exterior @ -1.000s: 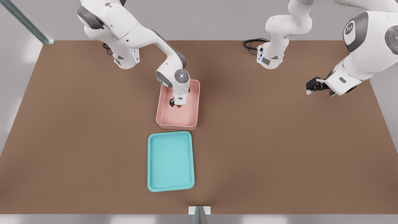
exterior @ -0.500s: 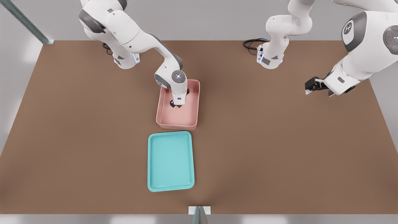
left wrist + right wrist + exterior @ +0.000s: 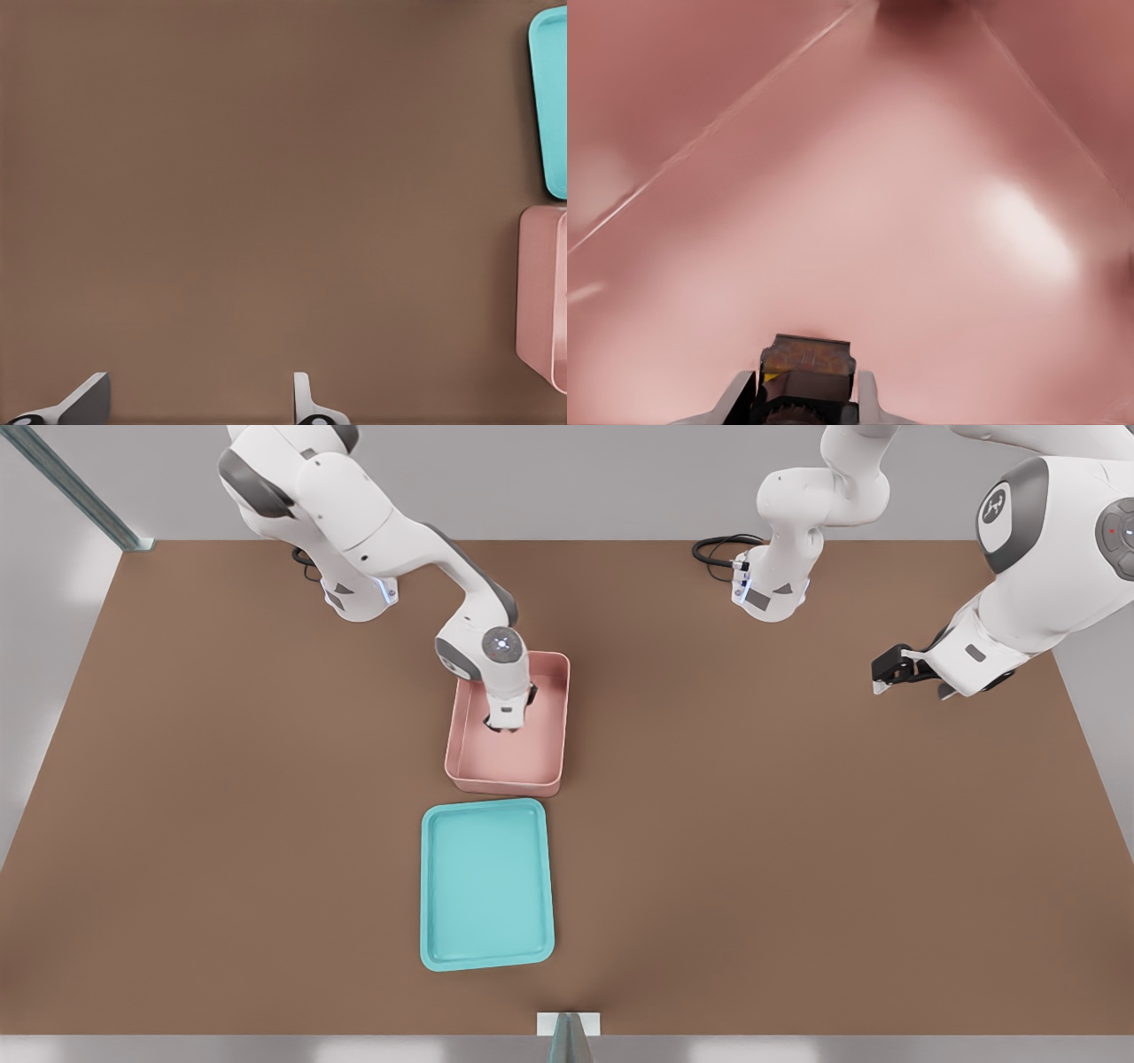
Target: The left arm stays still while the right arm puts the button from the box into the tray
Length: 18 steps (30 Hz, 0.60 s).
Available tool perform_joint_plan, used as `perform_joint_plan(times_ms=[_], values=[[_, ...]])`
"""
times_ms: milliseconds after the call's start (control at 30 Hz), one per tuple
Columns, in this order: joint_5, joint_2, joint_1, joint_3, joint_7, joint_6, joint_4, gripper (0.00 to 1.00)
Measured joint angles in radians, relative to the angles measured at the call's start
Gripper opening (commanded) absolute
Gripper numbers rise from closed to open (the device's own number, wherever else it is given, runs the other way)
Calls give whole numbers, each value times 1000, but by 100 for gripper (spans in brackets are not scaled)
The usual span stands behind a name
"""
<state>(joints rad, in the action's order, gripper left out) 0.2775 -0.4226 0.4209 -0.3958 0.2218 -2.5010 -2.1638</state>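
Right arm (image 3: 390, 522) reaching down into the pink box (image 3: 547, 766), pincer (image 3: 504, 726) low inside it, roughly mid-box and toward the far half in the front view. Wrist view: button (image 3: 804, 363) sitting between the two light fingers (image 3: 737, 394), dark base visible with a sliver of yellow at one edge, fingers snug against both sides, so pincer clamped on the button. Box floor fills the rest of the wrist view, wall seams running off to a far corner; cannot tell whether the button is touching the floor or just clear of it. Button itself not visible in the front view, hidden by the wrist. Box standing on the brown tabletop (image 3: 797, 850), long side running near to far. Teal tray (image 3: 431, 886) just nearer the camera than the box, small gap between them, shifted slightly toward the front view's left, nothing in it. Left wrist view catching only edges: tray (image 3: 551, 106) and box (image 3: 539, 292) at one side, apart from each other, bare tabletop (image 3: 266, 204) elsewhere. Black cable (image 3: 716, 549) coiled by the other arm's base at the far side.
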Motion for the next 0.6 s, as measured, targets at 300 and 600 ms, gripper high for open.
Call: perform_joint_plan(times_ms=[300,600], values=[[-78,151,-205,46,-40,169,207,40],[-142,-375,-205,222,-181,262,844,40]])
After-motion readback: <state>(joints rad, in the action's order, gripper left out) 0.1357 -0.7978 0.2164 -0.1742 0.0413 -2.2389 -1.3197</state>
